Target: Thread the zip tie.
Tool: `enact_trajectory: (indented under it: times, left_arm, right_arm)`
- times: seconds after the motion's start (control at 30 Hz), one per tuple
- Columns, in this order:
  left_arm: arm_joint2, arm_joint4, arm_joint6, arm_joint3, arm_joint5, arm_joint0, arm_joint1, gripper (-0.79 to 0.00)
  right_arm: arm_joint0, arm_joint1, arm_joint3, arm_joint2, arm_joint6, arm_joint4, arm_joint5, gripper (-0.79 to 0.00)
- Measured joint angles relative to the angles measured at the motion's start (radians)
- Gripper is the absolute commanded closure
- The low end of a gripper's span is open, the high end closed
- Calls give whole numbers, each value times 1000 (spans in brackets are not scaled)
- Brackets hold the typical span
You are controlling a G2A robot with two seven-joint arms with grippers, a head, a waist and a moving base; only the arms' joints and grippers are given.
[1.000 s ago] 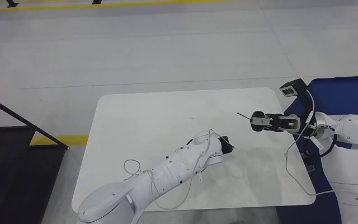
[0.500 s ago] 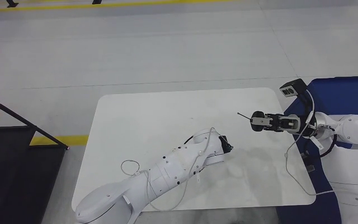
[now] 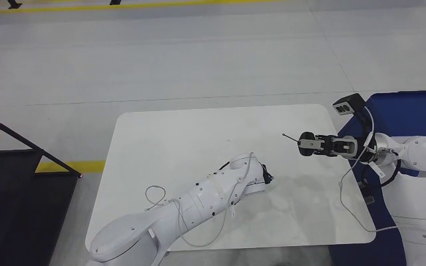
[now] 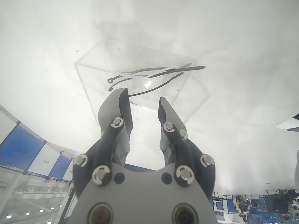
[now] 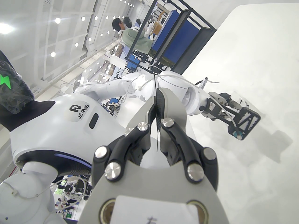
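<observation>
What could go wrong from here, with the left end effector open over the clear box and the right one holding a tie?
1. The loose zip ties in the clear box overlap, so the open left end effector may pinch several, or none.
2. It looks close to the box wall; a descent could clip or shove the box.
3. The right end effector pinches the held zip tie with long free ends; it may pivot and spoil alignment.

Noted white table (image 3: pixel 166 146) with rounded corners on pale grey floor (image 3: pixel 200 60). Yellow floor line (image 3: pixel 166 5) along far edge. Black rail (image 3: pixel 36 151) and dark mat (image 3: pixel 33 213) off one table side, blue surface (image 3: pixel 399 110) off the opposite side. Clear box (image 4: pixel 91 89) resting on table.
</observation>
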Motion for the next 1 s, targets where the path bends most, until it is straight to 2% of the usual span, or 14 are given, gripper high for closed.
enact_trajectory:
  times: [0.4,0.6,0.67,0.77,1.0]
  left_arm:
    - [40,-30,20,71,-20,-22,-32,-215]
    - [53,-43,28,106,-29,-31,-46,-135]
    - [56,-45,31,116,-31,-34,-51,-58]
    - [58,-46,32,122,-32,-36,-56,0]
    - [51,-43,31,125,-31,-42,-62,0]
  right_arm:
    - [0,0,0,0,0,0,0,0]
    - [0,0,0,0,0,0,0,0]
    - [0,0,0,0,0,0,0,0]
    - [0,0,0,0,0,0,0,0]
    - [0,0,0,0,0,0,0,0]
